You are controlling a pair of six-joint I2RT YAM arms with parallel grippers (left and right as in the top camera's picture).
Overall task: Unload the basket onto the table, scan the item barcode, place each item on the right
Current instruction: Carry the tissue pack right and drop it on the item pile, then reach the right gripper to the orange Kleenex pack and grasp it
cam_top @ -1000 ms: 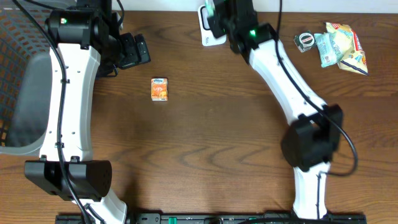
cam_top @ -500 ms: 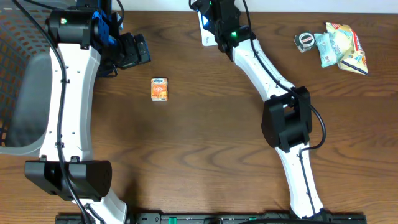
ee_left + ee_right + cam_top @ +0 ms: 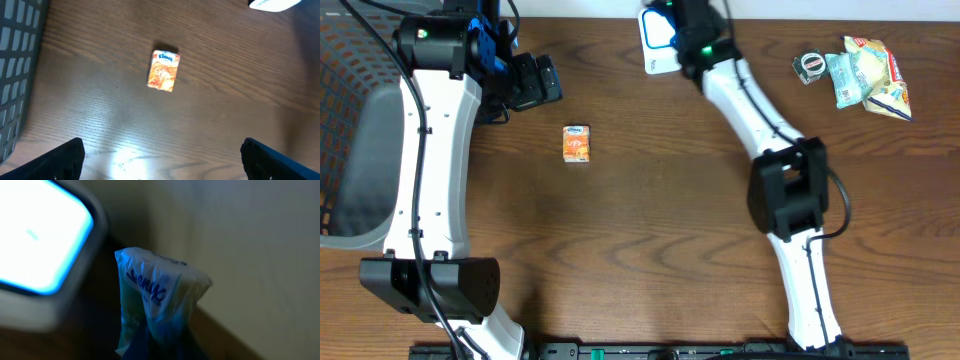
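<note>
Dark wood tabletop [image 3: 660, 230]: at its far edge the right gripper [image 3: 676, 16] is clamped tight on a blue-and-white tissue packet [image 3: 157, 297], held upright just beside the lit scanner [image 3: 658, 48]. Well apart lies an orange Kleenex pack [image 3: 577, 143], near the left gripper [image 3: 532, 82], whose jaws gape wide and empty. A grey basket [image 3: 355, 150] sits at the left. Snack packets [image 3: 868, 75] and a small roll [image 3: 809, 66] lie at the right.

Packet [image 3: 155, 300] beside scanner [image 3: 653, 55] (far edge), Kleenex pack [image 3: 578, 143] mid-table

White arms [image 3: 420, 150] — black joints [image 3: 788, 195], cables [image 3: 417, 105], left claw [image 3: 548, 82].
</note>
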